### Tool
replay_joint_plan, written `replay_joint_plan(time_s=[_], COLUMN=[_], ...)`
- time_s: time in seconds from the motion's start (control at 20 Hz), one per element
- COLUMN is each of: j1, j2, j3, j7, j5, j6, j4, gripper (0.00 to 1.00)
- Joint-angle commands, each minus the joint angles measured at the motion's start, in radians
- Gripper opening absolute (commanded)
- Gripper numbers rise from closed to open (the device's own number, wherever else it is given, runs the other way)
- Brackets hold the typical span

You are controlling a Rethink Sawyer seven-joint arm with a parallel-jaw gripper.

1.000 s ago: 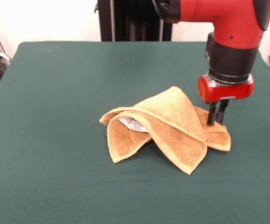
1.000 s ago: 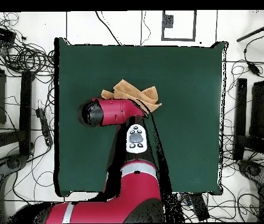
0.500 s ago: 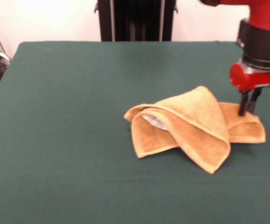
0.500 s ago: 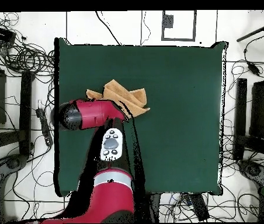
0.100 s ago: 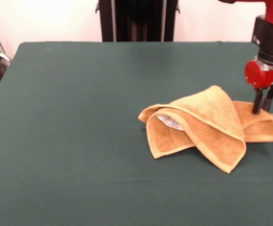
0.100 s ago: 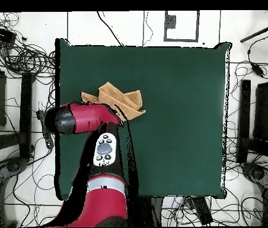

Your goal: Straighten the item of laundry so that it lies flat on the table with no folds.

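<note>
The golden-orange towel lies crumpled on the green table, bunched into a peaked heap rather than spread flat. Seen from the front, one folded flap rises to a soft point at the top of the heap and slopes down toward the near edge of the table, ending in a hemmed corner that rests on the cloth. Under that flap, a second layer curls outward, showing its darker terry inside, and a small white tag peeks from the pocket between the two layers. A third portion of the towel stretches out flat on the far side of the peak, at the side of the heap away from the tag.

The gripper comes down onto that flat portion, beside the peak. Its two dark fingers stand close together and upright, pinched on the towel's fabric where they meet it.

In the overhead view the towel sits close to one long side of the table, and the red arm covers part of the towel's edge nearest the robot's base.
</note>
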Motion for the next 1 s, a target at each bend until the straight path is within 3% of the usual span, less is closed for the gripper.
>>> replay_joint_plan(time_s=[0.05,0.6,0.8,1.0], j1=[-0.004,-0.003,0.01,-0.006], j2=[0.044,0.041,0.039,0.043], j3=[0.032,0.014,-0.01,-0.021], j7=[0.321,0.292,0.216,0.218], j5=[0.08,0.089,0.051,0.09], j6=[-0.077,-0.122,-0.054,0.062], j4=[0.135,0.138,0.058,-0.063], gripper=[1.0,1.0,1.0,1.0])
